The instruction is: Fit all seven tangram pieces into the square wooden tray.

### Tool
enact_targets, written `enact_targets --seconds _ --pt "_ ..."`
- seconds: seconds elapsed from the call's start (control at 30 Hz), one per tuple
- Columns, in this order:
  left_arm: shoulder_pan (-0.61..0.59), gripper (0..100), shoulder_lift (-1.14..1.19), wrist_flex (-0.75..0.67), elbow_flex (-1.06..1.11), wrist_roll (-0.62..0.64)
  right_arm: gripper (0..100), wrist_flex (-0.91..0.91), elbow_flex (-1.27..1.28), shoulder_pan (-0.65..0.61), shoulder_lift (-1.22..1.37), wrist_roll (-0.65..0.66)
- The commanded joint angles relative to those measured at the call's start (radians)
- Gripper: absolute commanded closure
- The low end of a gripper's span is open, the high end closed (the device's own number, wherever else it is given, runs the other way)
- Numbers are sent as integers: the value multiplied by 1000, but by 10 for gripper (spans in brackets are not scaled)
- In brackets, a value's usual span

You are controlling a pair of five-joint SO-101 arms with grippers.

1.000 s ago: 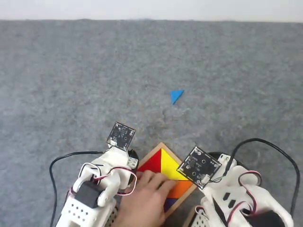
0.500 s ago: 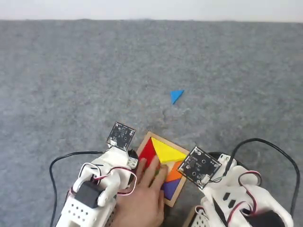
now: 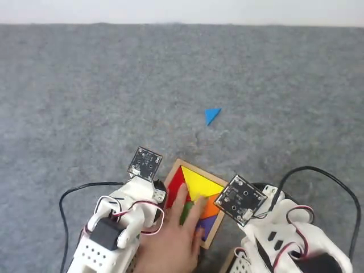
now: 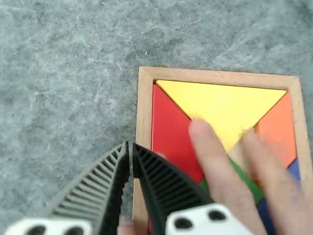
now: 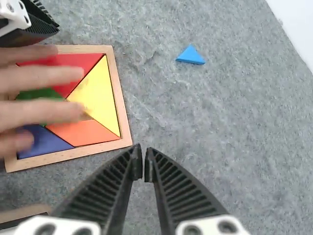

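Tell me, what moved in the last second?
A person's hand turned the tray and slid it a little away from the arms' bases, then shifted its fingers across it. It took hold of nothing new. The blue triangle stayed where it was, and both arms kept still, left gripper and right gripper shut.

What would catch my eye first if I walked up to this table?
A person's hand rests on the bright coloured pieces in the square wooden tray, between the two robot arms. One small blue triangle piece lies alone on the grey felt surface, well beyond the tray. The left tool and right tool, black and toothed, hang shut close by the tray.
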Motion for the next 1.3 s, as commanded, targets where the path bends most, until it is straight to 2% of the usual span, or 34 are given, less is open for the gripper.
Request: enact_targets --seconds 0.0,0.53,0.73,1.03,1.1,1.27 --pt "6 986 -20 6 -10 0 991 -30 0 -7 -8 -11" --pt "6 986 -20 6 -10 0 991 -56 0 4 15 -37" --pt "6 986 -20 6 -10 0 990 -94 -11 81 180 -43" --pt "6 986 -18 5 -10 0 990 -176 -32 90 266 -135" --pt "6 986 -18 5 -10 0 990 -209 -34 90 331 -178" --pt "6 986 -18 5 -10 0 990 -312 -37 82 549 -186"
